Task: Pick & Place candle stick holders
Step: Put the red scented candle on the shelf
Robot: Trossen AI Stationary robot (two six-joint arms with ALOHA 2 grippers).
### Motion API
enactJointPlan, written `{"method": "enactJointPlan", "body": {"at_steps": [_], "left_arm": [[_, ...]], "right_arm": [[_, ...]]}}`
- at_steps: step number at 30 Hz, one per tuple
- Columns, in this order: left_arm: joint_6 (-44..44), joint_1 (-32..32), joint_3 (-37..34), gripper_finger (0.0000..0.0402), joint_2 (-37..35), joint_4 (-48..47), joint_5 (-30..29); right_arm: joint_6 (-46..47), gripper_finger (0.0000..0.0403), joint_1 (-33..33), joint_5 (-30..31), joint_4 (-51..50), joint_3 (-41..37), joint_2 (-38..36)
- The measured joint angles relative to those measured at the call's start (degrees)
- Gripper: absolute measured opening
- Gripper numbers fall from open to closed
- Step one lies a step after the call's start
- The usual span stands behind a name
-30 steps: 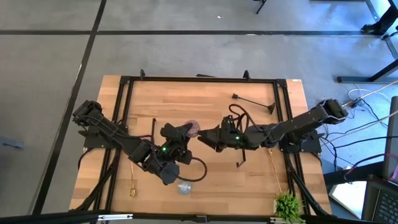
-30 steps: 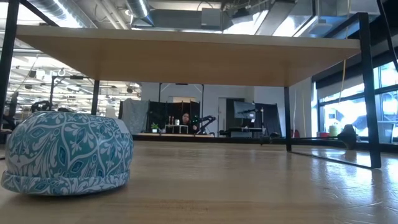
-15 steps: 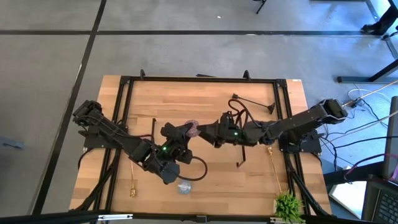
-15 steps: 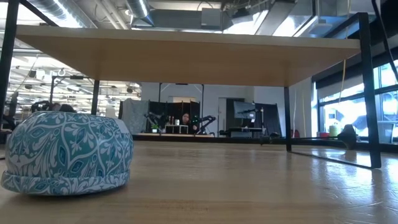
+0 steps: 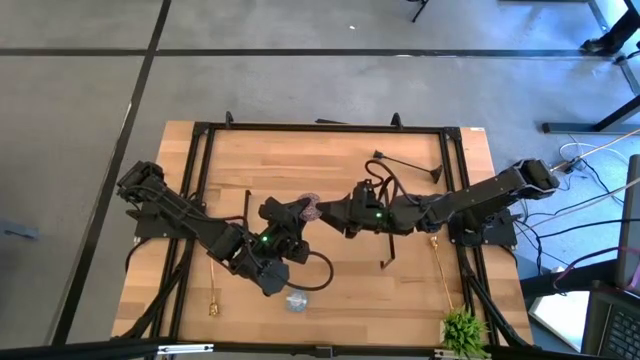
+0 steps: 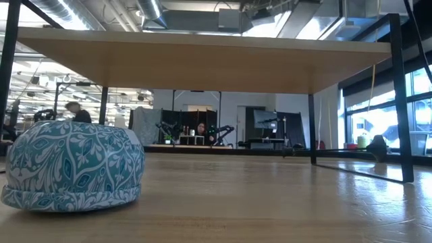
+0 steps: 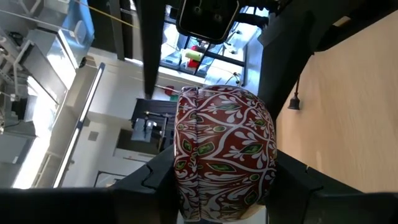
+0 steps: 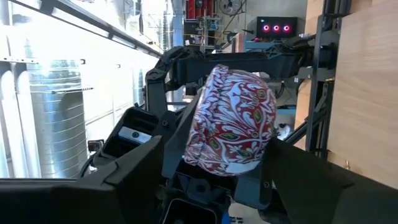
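We hold the red round in our left gripper above mid-table, fingers clamped on it, offered sideways so our right gripper, fingers spread around it, can take it; blue round waits below.

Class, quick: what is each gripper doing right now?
Left gripper: closed on the red patterned round.
Right gripper: open around the same round, fingers either side.
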Motion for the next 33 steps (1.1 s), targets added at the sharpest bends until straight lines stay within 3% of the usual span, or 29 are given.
{"method": "enactJointPlan", "body": {"at_steps": [7,22,33], "left_arm": [[0.0,0.0,0.0,0.017,0.0,0.0,0.0],[0.0,0.0,0.0,0.017,0.0,0.0,1.6],[3.4,-0.1,0.0,0.017,0.0,-0.5,1.2]], "right_arm": [[1.3,0.0259,-0.3,0.0,0.0,0.0,1.1],[1.9,0.0252,-0.8,-0.4,2.2,0.0,2.3],[2.8,0.02,-0.8,-1.3,2.3,0.0,2.3]]}}
